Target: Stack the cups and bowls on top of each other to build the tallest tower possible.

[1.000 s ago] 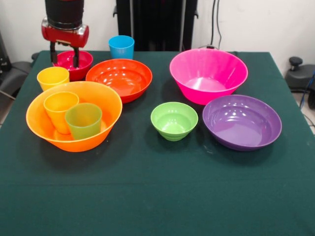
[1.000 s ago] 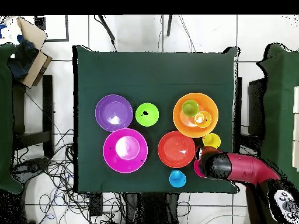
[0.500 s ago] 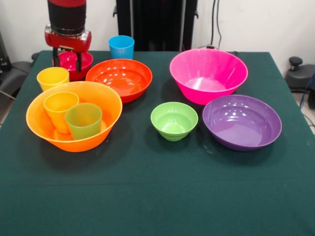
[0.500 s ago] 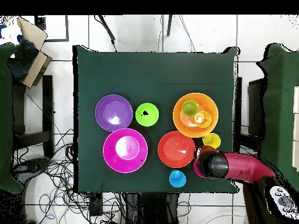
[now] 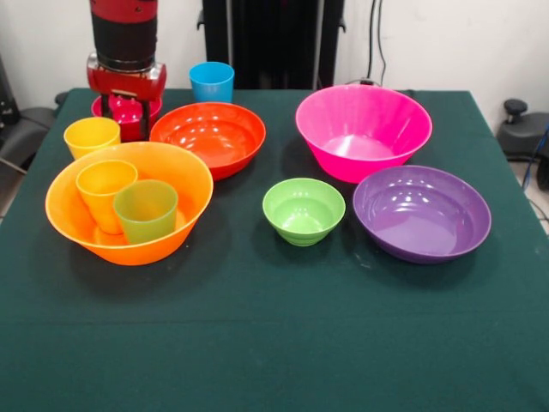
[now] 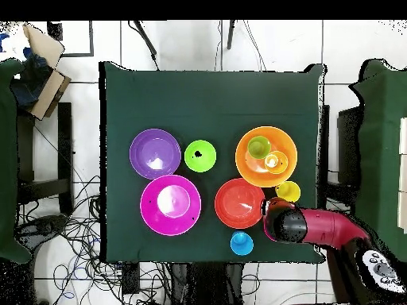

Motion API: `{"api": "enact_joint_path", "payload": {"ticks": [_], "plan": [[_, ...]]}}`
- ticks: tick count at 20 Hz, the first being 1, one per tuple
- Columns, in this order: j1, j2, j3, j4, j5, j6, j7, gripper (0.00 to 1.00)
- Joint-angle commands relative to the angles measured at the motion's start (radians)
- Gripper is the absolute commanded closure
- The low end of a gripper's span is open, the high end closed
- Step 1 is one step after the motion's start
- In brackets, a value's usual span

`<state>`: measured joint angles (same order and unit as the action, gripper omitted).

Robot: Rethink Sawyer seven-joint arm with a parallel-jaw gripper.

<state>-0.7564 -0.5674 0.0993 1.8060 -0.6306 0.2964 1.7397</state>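
Gripper [image 5: 125,116] now lower, crimson bowl [image 5: 129,111] between its fingers.

The crimson bowl [image 5: 120,110] is partly hidden behind the gripper [image 5: 125,110]; in the overhead view the arm [image 6: 318,226] covers most of it.

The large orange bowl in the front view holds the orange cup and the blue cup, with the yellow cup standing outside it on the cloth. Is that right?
Not quite. In the front view the large orange bowl holds the orange cup and the green cup, not the blue one. The blue cup stands on the cloth at the far edge. The yellow cup is outside the bowl, as stated.
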Motion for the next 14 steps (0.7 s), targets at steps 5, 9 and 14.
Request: {"api": "enact_joint_path", "payload": {"ticks": [5, 9, 14], "plan": [[0.05, 0.031, 0.044, -0.087, -0.044, 0.028, -0.007, 0.0], [0.066, 0.019, 0.038, -0.098, -0.036, 0.066, -0.016, 0.0], [0.074, 0.013, 0.036, -0.102, -0.024, 0.088, -0.023, 0.0]]}}
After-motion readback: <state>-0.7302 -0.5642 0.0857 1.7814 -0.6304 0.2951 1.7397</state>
